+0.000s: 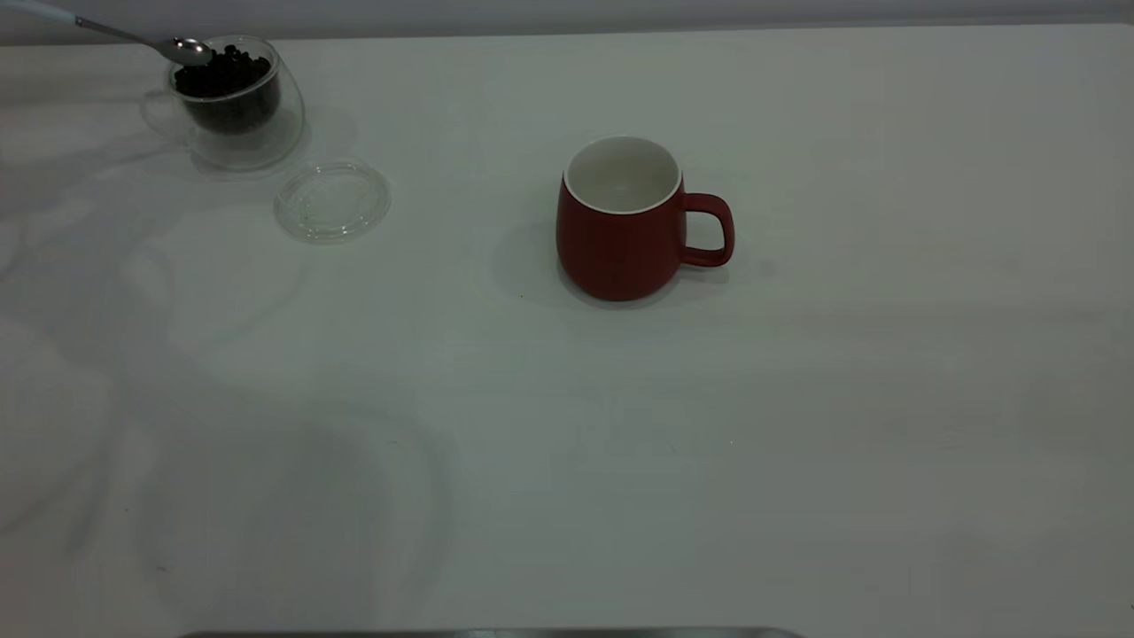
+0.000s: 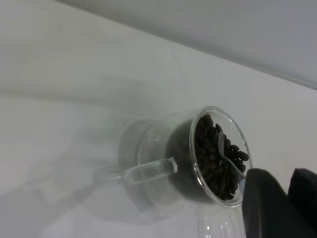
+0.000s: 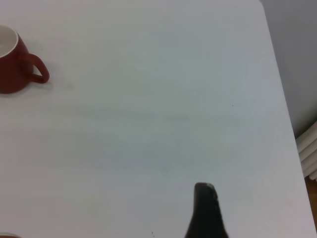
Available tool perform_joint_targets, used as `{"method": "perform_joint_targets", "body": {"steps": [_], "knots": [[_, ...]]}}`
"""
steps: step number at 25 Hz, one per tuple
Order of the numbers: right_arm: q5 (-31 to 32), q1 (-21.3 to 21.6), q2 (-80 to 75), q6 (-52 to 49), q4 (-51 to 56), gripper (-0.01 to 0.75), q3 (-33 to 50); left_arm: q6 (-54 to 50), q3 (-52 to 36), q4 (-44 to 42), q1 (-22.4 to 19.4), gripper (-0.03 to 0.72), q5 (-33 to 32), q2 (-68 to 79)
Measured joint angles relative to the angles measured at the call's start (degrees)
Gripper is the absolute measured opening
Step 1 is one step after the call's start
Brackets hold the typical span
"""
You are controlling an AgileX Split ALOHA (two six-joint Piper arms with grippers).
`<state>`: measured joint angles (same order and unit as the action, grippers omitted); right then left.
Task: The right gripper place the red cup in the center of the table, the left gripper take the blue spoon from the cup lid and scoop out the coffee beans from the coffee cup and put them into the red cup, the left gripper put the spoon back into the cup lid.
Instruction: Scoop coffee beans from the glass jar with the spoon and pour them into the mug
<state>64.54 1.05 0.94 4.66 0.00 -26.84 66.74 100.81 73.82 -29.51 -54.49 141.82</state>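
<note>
The clear coffee cup (image 1: pixel 237 111) stands at the far left, heaped with coffee beans (image 1: pixel 223 73). My left gripper (image 2: pixel 281 179), outside the exterior view, is shut on the blue spoon (image 1: pixel 133 37). The spoon's metal bowl (image 2: pixel 225 148) hovers above the coffee beans (image 2: pixel 213 158) at the rim of the coffee cup (image 2: pixel 163 163). The cup lid (image 1: pixel 332 201) lies bare beside the glass cup. The red cup (image 1: pixel 620 221) stands upright mid-table, its white inside bare, handle to the right. Of my right gripper, one dark finger (image 3: pixel 205 210) shows above bare table, far from the red cup (image 3: pixel 17 62).
The white table (image 1: pixel 797 425) stretches wide around the red cup. Its right edge (image 3: pixel 285 104) and a wall beyond show in the right wrist view. A grey strip (image 1: pixel 496 633) runs along the near edge.
</note>
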Motion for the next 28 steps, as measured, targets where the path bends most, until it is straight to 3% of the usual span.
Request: {"method": "perform_joint_targets", "body": {"steps": [12,28], "knots": [[0.0,0.0,0.0,0.0,0.0,0.59,0.0,2.14,-0.07,4.17,2.22,0.119,2.89,2.05],[0.0,0.0,0.0,0.0,0.0,0.59,0.0,2.03,-0.07,0.25,2.22,0.119,2.57,2.16]]}}
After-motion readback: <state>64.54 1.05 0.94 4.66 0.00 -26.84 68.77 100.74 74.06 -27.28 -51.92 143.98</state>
